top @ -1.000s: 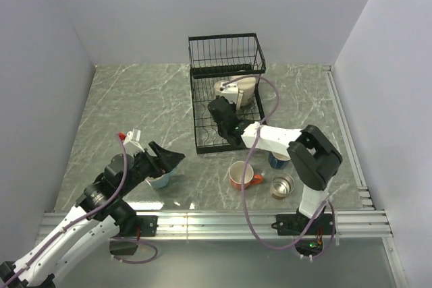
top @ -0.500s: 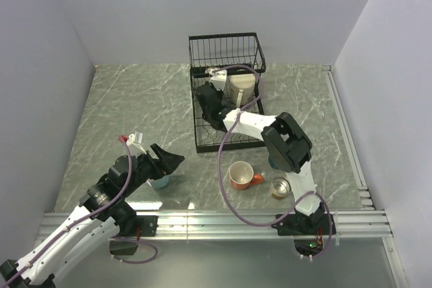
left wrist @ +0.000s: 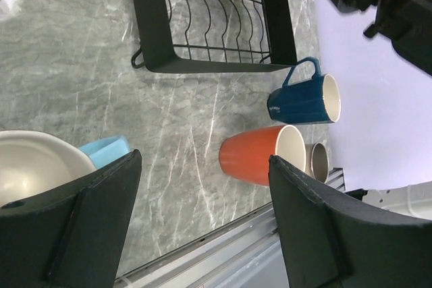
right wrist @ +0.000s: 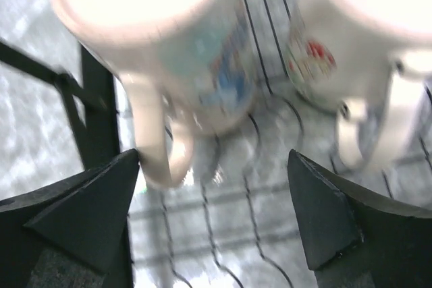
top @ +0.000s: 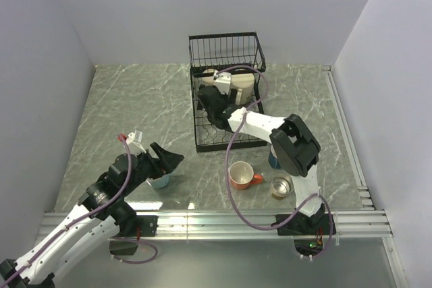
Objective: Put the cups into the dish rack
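Two cream mugs (right wrist: 148, 45) sit in the dish rack (top: 226, 40) now that the right fingers (right wrist: 74, 214) have just sprung open, leaving four on the bench (top: 135, 112), with the left fingers (left wrist: 74, 220) gaping over the light blue cup (left wrist: 104, 150).

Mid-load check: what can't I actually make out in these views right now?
- Top view: dark blue mug mostly hidden under the right arm.
- Top view: light blue mug largely covered by the left gripper.
- Right wrist view: left-side cream mug and right-side cream mug blurred, prints unreadable.
- Left wrist view: steel cup half hidden behind the orange mug.
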Available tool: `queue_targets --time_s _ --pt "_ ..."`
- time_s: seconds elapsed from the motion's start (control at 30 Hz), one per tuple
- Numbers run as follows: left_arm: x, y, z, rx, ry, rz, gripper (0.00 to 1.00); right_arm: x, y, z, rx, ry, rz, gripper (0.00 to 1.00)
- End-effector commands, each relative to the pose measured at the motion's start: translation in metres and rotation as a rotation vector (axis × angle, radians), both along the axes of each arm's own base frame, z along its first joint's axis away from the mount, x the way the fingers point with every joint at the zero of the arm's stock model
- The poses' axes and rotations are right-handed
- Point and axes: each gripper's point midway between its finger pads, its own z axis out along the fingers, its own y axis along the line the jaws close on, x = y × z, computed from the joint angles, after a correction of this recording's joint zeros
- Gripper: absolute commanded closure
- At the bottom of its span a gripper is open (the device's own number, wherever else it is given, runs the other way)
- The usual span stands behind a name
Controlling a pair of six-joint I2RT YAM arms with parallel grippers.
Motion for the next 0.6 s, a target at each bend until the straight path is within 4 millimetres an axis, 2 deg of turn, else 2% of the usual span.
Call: queue_targets --time_s 0.0,0.03,0.1,0.13,0.2,0.27,0.3,0.33,0.4,0.43,0.5,0.53,0.57 --pt "0.005 0.001 0.024 -0.015 -0.04 0.017 0.19 -0.031 -0.005 0.007 -0.004 0.055 0.031 0.03" --pt "0.006 0.003 0.029 -0.016 -0.045 0.032 0.19 -0.036 -0.006 0.022 0.006 0.039 0.041 0.03" --pt "0.009 0.009 0.03 0.011 -0.023 0.065 0.18 -0.051 -0.002 0.032 -0.001 0.043 0.071 0.02" --pt "0.013 0.014 0.03 0.032 -0.013 0.102 0.19 -0.057 -0.002 0.05 0.01 0.022 0.086 0.01" --pt "0.015 0.021 0.022 0.104 0.053 0.135 0.21 -0.073 0.005 0.066 0.003 0.017 0.123 0.01" --pt "0.018 0.027 0.013 0.166 0.101 0.174 0.23 -0.084 0.006 0.093 0.017 -0.008 0.146 0.0" --pt "0.019 0.029 0.008 0.212 0.142 0.182 0.24 -0.096 0.009 0.096 0.001 0.007 0.172 0.01" --pt "0.021 0.03 0.007 0.236 0.157 0.191 0.24 -0.103 0.005 0.113 0.015 -0.01 0.175 0.0" --pt "0.027 0.031 0.011 0.284 0.182 0.205 0.27 -0.119 -0.002 0.124 0.004 0.004 0.186 0.0" --pt "0.024 0.035 0.008 0.317 0.211 0.212 0.28 -0.13 -0.007 0.144 0.041 -0.018 0.186 0.0" --pt "0.026 0.031 0.014 0.341 0.237 0.202 0.31 -0.146 -0.024 0.148 0.04 0.008 0.175 0.0" --pt "0.026 0.03 0.013 0.348 0.255 0.199 0.32 -0.156 -0.034 0.166 0.096 -0.01 0.164 0.0" --pt "0.021 0.032 0.008 0.372 0.294 0.195 0.32 -0.163 -0.043 0.166 0.107 -0.002 0.155 0.0"
